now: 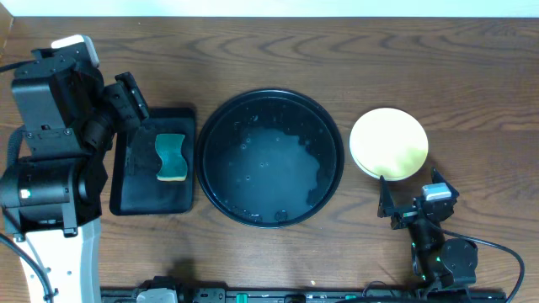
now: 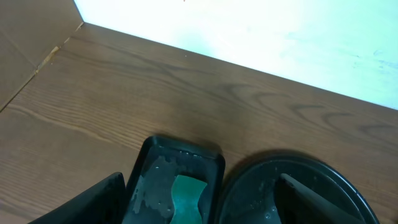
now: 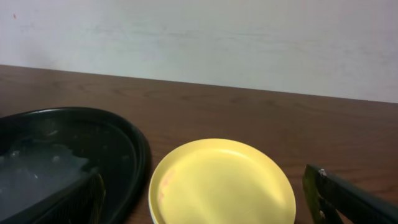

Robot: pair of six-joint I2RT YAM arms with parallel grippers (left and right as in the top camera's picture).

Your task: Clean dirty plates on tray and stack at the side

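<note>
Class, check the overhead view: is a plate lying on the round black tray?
No: the round black tray holds only wet residue, while the yellow plate sits on the table to its right.

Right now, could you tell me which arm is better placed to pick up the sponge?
Left: the left gripper is open, close by the small tray holding the sponge; the right gripper is across the round tray, beside the yellow plate.
</note>
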